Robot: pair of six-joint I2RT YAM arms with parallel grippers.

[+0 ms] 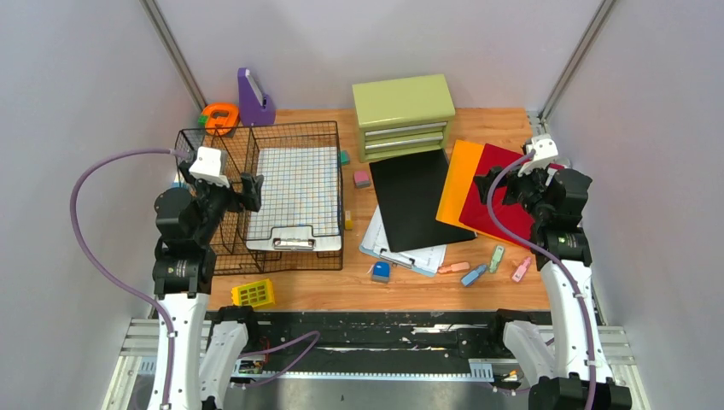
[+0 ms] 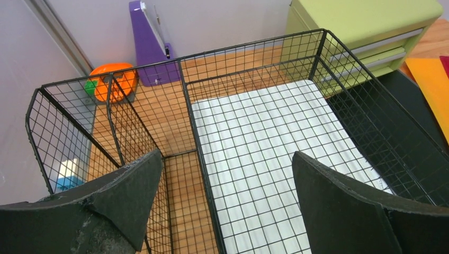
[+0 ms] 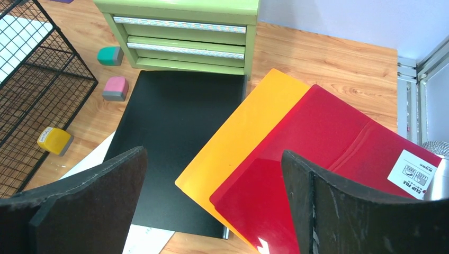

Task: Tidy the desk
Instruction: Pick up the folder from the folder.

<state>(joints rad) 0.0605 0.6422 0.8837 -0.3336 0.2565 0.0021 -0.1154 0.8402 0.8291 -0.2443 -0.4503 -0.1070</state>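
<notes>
The desk (image 1: pixel 499 295) is a light wood-grain top with a black and metal rail along its near edge. My left gripper (image 1: pixel 248 191) is open and empty, hovering over the black wire basket (image 1: pixel 256 128); in the left wrist view (image 2: pixel 226 159) its fingers straddle the basket's divider (image 2: pixel 185 90). A white clipboard (image 1: pixel 294 205) lies in the basket's right section. My right gripper (image 1: pixel 491 183) is open and empty above the red folder (image 3: pixel 328 137), which overlaps an orange folder (image 3: pixel 238 143) and lies beside a black folder (image 3: pixel 169 137).
A green drawer cabinet (image 1: pixel 403 111) stands at the back. A purple file holder (image 1: pixel 253 101) and an orange tape dispenser (image 1: pixel 220 117) are back left. Small erasers (image 1: pixel 362 178), a blue stamp (image 1: pixel 381 272), several highlighters (image 1: pixel 497 258), a paper clipboard (image 1: pixel 401 252) and a yellow box (image 1: pixel 253 294) lie around.
</notes>
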